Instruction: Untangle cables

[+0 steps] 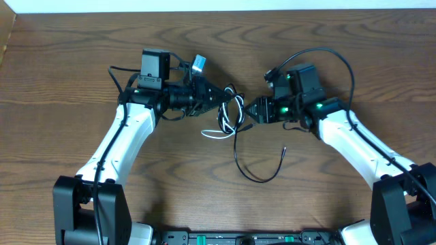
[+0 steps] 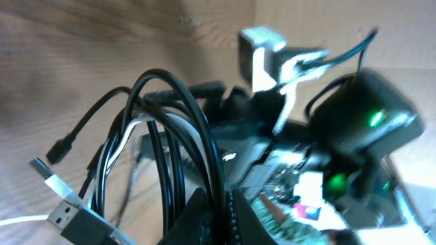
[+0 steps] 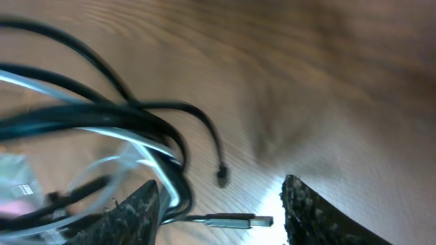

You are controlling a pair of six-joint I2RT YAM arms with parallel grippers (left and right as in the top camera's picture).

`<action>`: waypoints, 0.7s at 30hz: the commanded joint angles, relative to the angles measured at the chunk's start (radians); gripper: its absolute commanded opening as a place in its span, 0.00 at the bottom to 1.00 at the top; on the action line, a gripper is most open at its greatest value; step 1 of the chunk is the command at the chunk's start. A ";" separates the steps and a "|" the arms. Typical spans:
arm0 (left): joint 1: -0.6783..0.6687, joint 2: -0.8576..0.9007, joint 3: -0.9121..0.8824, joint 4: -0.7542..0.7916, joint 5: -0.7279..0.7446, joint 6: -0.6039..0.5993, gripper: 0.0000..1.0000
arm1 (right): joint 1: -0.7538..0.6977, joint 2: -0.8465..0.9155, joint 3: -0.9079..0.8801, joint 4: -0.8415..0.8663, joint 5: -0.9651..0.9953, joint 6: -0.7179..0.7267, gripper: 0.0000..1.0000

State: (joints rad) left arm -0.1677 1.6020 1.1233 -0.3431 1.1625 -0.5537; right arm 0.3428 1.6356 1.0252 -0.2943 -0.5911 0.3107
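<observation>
The cables (image 1: 233, 122) bunch at centre frame, the left gripper (image 1: 227, 101) pinched narrow on their loops, the right gripper (image 1: 247, 112) spread wide beside them. One black tail curls toward the lower middle across the table (image 1: 327, 204)

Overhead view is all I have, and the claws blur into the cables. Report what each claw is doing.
Observer: From its wrist view, the left claw is shut on the black cable, loops hanging from it.
Operator: Now the right one.
Observer: The right claw is open, fingers wide apart, and a silver plug shows between them.
Operator: Place the white cable.
Observer: The white cable threads among the black loops just below the left claw.
</observation>
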 commanded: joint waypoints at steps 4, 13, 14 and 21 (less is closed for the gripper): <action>-0.002 0.008 0.005 -0.023 0.032 0.169 0.08 | -0.027 -0.057 0.007 0.092 -0.298 -0.273 0.57; -0.027 0.008 0.005 -0.023 0.066 -0.261 0.07 | 0.044 -0.059 0.007 0.151 -0.061 -0.277 0.53; -0.035 0.008 0.005 -0.023 0.066 -0.273 0.07 | 0.050 -0.059 0.007 0.158 -0.033 -0.261 0.51; -0.090 0.008 0.005 -0.006 0.119 -0.392 0.07 | 0.071 -0.059 0.007 0.182 0.058 -0.230 0.28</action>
State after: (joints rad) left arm -0.2352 1.6028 1.1233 -0.3599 1.1999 -0.8383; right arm 0.4046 1.5913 1.0256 -0.1223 -0.5869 0.0746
